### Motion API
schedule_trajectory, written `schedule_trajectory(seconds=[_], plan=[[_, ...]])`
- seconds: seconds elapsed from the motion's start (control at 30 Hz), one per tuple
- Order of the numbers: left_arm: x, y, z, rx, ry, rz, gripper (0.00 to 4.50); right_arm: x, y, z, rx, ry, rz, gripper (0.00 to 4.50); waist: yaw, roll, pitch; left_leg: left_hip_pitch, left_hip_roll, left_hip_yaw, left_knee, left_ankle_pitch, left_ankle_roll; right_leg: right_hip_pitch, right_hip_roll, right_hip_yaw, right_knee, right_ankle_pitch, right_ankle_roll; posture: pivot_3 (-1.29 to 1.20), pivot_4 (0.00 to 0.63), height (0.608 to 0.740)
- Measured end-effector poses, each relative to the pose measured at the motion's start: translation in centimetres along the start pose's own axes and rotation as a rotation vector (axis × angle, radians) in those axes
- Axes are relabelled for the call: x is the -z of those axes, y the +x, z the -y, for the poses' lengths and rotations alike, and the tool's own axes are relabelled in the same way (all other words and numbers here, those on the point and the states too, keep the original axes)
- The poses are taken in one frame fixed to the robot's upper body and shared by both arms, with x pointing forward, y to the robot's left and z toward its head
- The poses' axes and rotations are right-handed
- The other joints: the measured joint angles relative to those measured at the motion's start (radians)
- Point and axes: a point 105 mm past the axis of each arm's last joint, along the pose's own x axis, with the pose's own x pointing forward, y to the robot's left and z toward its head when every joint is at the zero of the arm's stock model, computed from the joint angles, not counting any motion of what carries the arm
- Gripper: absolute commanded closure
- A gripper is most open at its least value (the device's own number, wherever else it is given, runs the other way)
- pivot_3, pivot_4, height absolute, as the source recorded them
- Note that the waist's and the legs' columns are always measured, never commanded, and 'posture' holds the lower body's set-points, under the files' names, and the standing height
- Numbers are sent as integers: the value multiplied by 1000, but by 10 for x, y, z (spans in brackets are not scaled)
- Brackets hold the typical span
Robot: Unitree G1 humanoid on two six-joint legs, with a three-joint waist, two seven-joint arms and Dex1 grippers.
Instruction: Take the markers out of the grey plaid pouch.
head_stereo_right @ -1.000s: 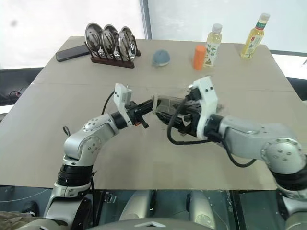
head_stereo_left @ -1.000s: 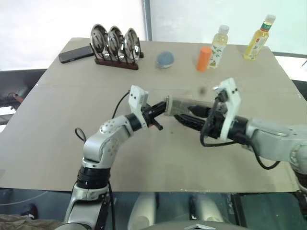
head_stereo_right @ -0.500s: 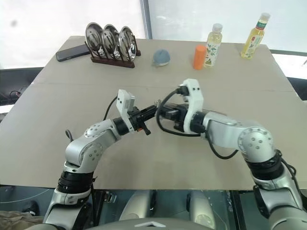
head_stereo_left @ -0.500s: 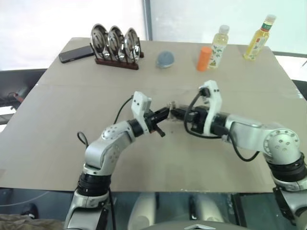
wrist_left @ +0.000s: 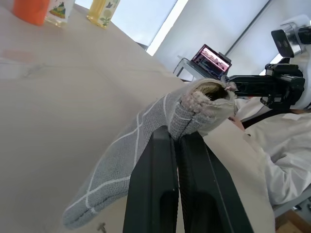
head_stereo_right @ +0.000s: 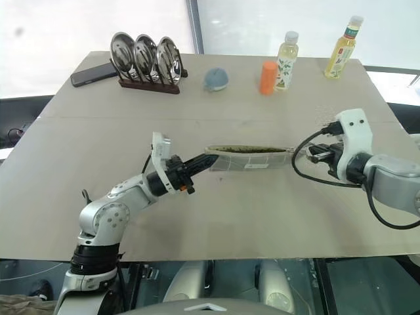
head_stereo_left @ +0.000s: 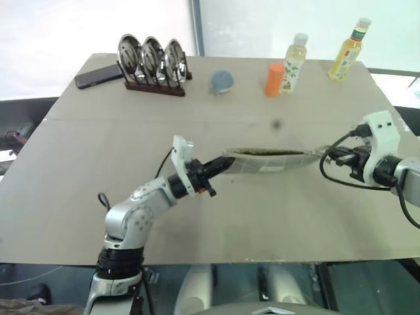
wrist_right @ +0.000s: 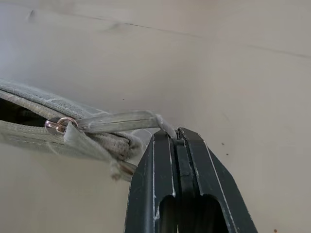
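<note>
- The grey plaid pouch (head_stereo_left: 266, 161) hangs stretched just above the desk (head_stereo_left: 79, 164), mid-frame in the head views, its zip mouth gaping along the top.
- The left gripper (head_stereo_left: 220, 167) has its fingers (wrist_left: 167, 174) clamped on the pouch's left end; only a bunched corner of fabric sits between them, so it could slide free if the pull grows.
- The right gripper (wrist_right: 179, 137) pinches the thin pull loop (wrist_right: 121, 120) at the right end with its fingers closed. That narrow strap could slip out, or the zip could strain.
- The markers are not visible inside; with both ends held, no gripper is free to reach in, and letting go of either end could drop the pouch and let the mouth fall shut.
- Tipping it could send the markers rolling towards the desk edge.
</note>
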Motion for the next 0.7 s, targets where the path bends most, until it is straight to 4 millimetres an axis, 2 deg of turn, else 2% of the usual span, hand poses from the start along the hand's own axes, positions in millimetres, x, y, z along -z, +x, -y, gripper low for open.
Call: schedule_trajectory(seconds=[0.1, 0.13, 0.27, 0.37, 0.43, 0.57, 0.7], plan=[[2, -2, 0, -2, -10, -7, 4500, 2, -5, -5, -11, -79, -5, 3270, 3, -1, 0, -1, 0, 0, 0, 0, 0, 0, 0, 0, -1, 0, 0, 0, 150, 740], [2, -2, 0, 0, -10, -7, 4500, 4, -9, -7, -10, -102, -9, 2668, 8, 0, 0, -1, 0, 0, 0, 0, 0, 0, 0, 0, -1, 0, 0, 0, 150, 740], [2, -1, -3, -2, -10, -6, 4500, 0, -33, -17, -64, -157, 7, 2668, 21, 0, 1, -2, 0, -1, 0, 0, 0, -1, 0, -1, -2, 0, 0, 0, 150, 740], [2, -1, -6, -8, 3, -7, 4500, -13, -49, -28, -126, -171, 69, 3691, 18, -1, 1, -2, 0, -1, 0, 0, 0, 0, 0, -1, -2, 0, 0, 0, 150, 740], [3, 1, -5, -5, 22, -15, 4500, -18, -51, -32, -148, -159, 101, 4471, 15, -1, 1, 0, 0, 0, 0, 0, 0, 0, -1, 0, -2, 0, 0, 0, 150, 740], [6, 4, -4, 6, 37, -24, 4500, -26, -40, -45, -192, -137, 160, 4471, 15, -1, 1, 0, 0, 0, 0, 0, 0, 0, -1, 0, -2, 0, 0, 0, 150, 740], [6, 4, -6, 2, 44, -22, 4500, -31, -21, -72, -287, -135, 198, 4471, 14, -1, 0, -1, 0, 0, -1, 0, 0, -2, 0, 0, -2, 0, 0, 0, 150, 740]])
